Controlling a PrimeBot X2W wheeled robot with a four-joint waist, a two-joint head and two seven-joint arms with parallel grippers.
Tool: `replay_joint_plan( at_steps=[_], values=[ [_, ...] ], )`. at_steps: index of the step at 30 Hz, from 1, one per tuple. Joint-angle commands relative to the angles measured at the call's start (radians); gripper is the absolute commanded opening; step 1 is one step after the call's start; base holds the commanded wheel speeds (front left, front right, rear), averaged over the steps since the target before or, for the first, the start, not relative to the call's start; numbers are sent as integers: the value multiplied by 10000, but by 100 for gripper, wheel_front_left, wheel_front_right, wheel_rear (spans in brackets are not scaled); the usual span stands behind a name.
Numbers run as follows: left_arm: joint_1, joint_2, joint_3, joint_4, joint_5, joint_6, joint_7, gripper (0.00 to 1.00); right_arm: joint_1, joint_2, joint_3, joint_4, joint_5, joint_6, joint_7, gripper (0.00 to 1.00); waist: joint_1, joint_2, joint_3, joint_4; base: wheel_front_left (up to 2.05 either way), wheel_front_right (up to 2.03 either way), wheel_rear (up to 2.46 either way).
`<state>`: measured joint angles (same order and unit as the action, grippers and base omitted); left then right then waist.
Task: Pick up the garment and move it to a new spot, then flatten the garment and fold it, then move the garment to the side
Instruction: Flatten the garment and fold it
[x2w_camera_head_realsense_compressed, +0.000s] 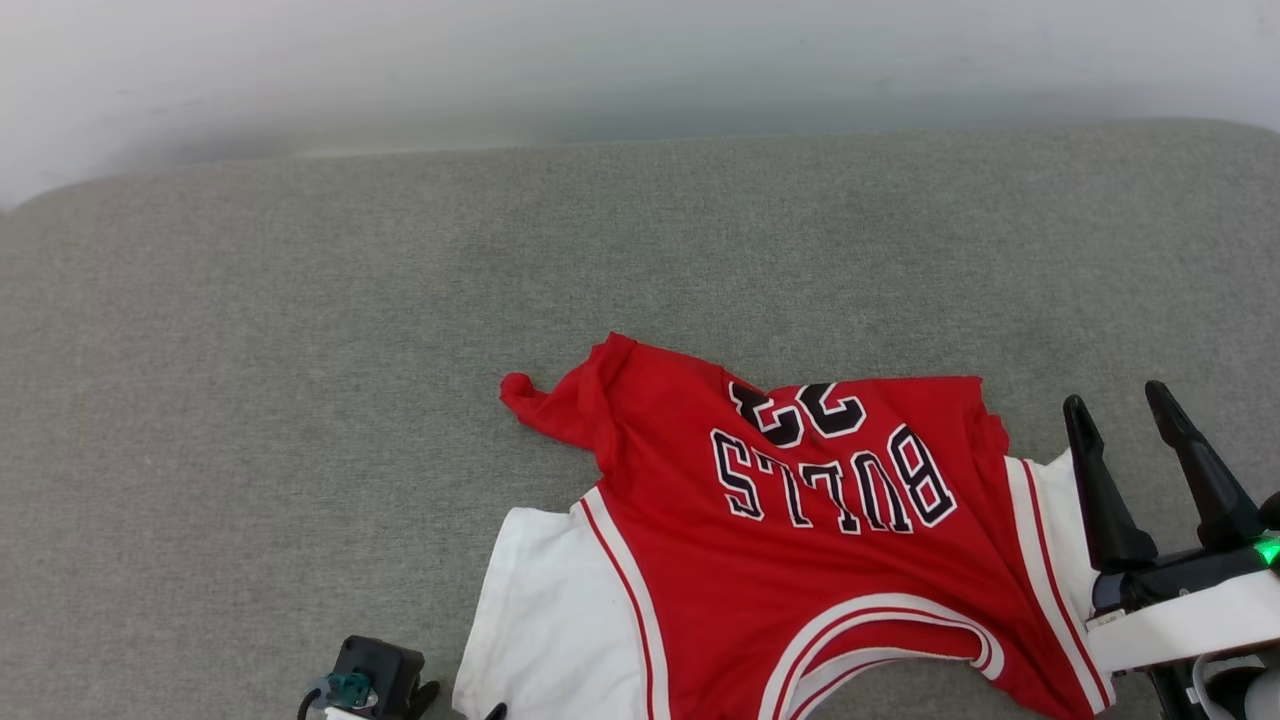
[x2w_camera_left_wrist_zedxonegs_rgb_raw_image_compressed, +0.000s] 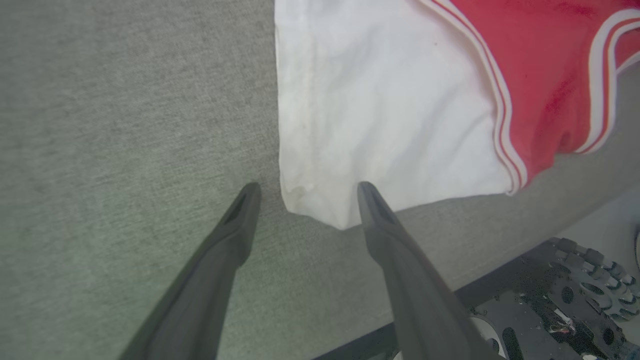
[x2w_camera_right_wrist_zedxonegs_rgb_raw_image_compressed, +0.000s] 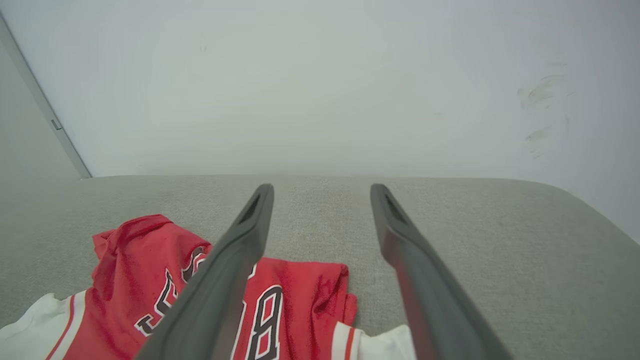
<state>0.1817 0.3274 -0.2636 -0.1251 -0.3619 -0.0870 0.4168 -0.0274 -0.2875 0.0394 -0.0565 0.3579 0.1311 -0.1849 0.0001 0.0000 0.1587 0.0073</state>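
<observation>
Right gripper (x2w_camera_head_realsense_compressed: 1117, 395): wide open, empty, beside one white sleeve of the garment (x2w_camera_head_realsense_compressed: 800, 560). Left gripper (x2w_camera_left_wrist_zedxonegs_rgb_raw_image_compressed: 308, 185): wide open, empty, at other sleeve's corner. Garment: rumpled on grey cushion (x2w_camera_head_realsense_compressed: 300, 350). Judged outstanding: flattening, folding, shifting aside.

Red garment (x2w_camera_head_realsense_compressed: 800, 590), white sleeves (x2w_camera_head_realsense_compressed: 550, 620), black white-edged lettering (x2w_camera_head_realsense_compressed: 830, 482); grey surface (x2w_camera_head_realsense_compressed: 300, 350).

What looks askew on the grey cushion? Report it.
The red jersey shirt with white sleeves lies rumpled: its far hem is folded over, hiding part of the black "23", and its far-left corner is twisted into a bunch.
</observation>
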Motion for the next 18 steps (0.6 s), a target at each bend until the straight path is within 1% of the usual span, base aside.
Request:
replay_joint_plan(
  at_steps=[1, 5, 7, 8, 9, 10, 11, 12, 14, 16, 18],
  values=[
    [-38, 85, -12, 112, 78, 115, 214, 100, -155, -7, 74, 111, -12, -7, -27, 100, -1, 0, 227, -157, 0, 0, 0],
    [-194, 137, -49, 457, 171, 234, 421, 100, -263, -22, 102, 194, 66, -7, -118, 100, -1, 0, 448, -274, 0, 0, 0],
    [-252, 145, -96, 718, 173, 225, 521, 100, -310, -49, 113, 200, 91, -7, -158, 100, -1, 0, 552, -311, 0, 0, 0],
    [-301, 118, -76, 866, 125, 239, 533, 87, -324, -53, 112, 210, 103, -5, -179, 100, -1, 0, 599, -322, 0, 0, 0],
    [-301, 118, -76, 866, 125, 239, 533, 87, -324, -53, 112, 210, 103, -5, -179, 100, -1, 0, 599, -322, 0, 0, 0],
    [-366, 132, -57, 1025, 101, 259, 562, 47, -333, -59, 134, 213, 109, -7, -180, 100, -1, 0, 658, -339, 0, 0, 0],
    [-402, 169, -106, 1203, 84, 219, 686, 2, -365, -75, 149, 225, 96, -7, -187, 100, -1, 0, 712, -345, 0, 0, 0],
    [-405, 223, -207, 1361, 57, 136, 826, 0, -400, -84, 168, 243, 81, -7, -187, 100, -1, 0, 754, -350, 0, 0, 0],
    [-393, 192, -359, 1518, -108, 6, 945, 0, -422, -97, 202, 270, 34, -7, -169, 100, -1, 0, 804, -342, 0, 0, 0],
    [-567, 131, -188, 1443, -136, 111, 605, 0, -408, -121, 205, 314, 23, -7, -134, 100, -1, 0, 810, -308, 0, 0, 0],
    [-741, 211, 39, 1430, -59, 258, 286, 0, -335, -138, 191, 390, 3, -7, -22, 100, -1, 0, 724, -246, 0, 0, 0]
  ],
)
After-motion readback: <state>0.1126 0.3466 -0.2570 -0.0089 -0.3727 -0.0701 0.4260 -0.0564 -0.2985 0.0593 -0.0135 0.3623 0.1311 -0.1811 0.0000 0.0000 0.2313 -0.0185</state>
